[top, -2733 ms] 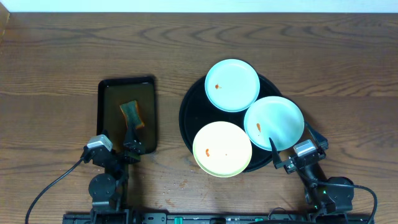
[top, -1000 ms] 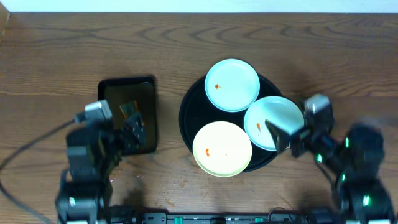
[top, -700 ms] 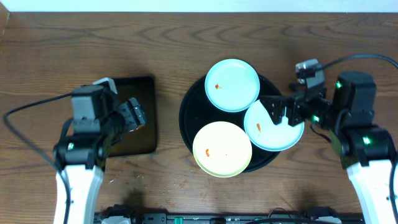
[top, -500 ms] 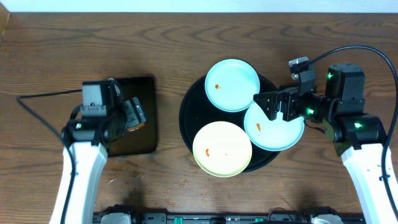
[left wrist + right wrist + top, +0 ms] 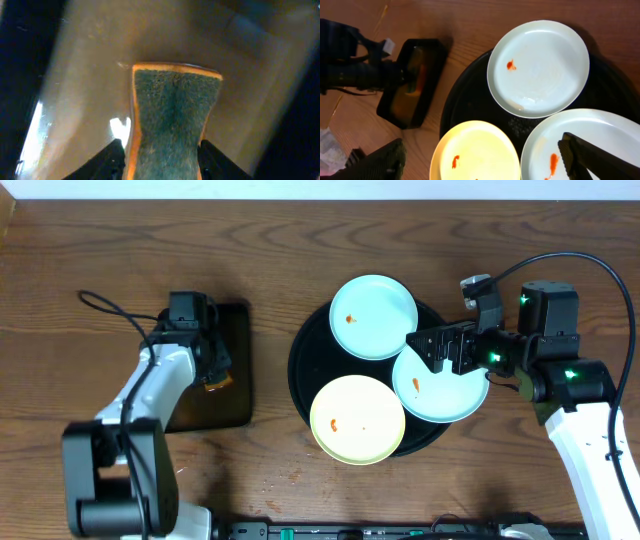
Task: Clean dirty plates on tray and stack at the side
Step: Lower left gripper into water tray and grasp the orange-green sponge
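Evidently I was fetching the sponge (image 5: pixel 172 120), which sat between the jaws of my left gripper (image 5: pixel 161 160), clamp unclear, while my right gripper (image 5: pixel 482 150) gaped empty; next, squeeze and lift.

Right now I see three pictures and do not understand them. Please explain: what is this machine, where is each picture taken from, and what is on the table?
These are two robot arms at a wooden table, each ending in a two-finger gripper. One picture looks down from above; the other two come from cameras on the wrists. A round black tray holds two mint plates and a yellow plate, each with a small red smear. The right gripper hangs open over them, holding nothing. The left gripper reaches into a rectangular tray, its fingers either side of a sponge; whether they squeeze it, I cannot tell.
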You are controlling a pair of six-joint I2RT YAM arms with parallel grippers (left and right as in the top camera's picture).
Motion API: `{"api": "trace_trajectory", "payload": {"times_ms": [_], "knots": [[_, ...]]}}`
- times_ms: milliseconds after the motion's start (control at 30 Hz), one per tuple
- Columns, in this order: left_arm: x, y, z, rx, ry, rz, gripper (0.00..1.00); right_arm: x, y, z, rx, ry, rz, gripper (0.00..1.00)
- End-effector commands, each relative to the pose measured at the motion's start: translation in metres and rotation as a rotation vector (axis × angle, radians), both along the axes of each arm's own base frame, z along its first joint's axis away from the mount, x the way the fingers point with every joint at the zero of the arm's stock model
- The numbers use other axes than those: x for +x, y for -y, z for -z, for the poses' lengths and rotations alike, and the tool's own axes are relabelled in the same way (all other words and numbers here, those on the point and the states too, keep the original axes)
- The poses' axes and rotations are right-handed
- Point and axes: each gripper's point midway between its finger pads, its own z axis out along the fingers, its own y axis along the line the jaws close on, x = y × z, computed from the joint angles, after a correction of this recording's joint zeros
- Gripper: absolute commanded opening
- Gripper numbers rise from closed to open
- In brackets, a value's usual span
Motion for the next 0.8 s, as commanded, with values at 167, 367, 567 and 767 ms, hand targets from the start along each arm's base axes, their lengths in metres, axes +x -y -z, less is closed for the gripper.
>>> {"api": "trace_trajectory", "payload": {"times_ms": [167, 367, 567, 767], "knots": [[-0.008, 0.001, 0.046, -0.007, -0.133, 0.025, 0.08, 0.002, -0.002, -0.006, 0.002, 0.008, 0.003, 0.96], [-0.004, 0.001, 0.016, -0.005, -0.069, 0.025, 0.07, 0.002, -0.002, -0.006, 0.002, 0.007, 0.003, 0.97], [-0.007, 0.001, -0.035, 0.001, 0.039, 0.025, 0.32, 0.002, -0.002, -0.006, 0.002, 0.007, 0.003, 0.97], [-0.015, 0.001, -0.036, 0.001, 0.023, 0.025, 0.35, 0.002, -0.002, -0.006, 0.002, 0.007, 0.003, 0.97]]}}
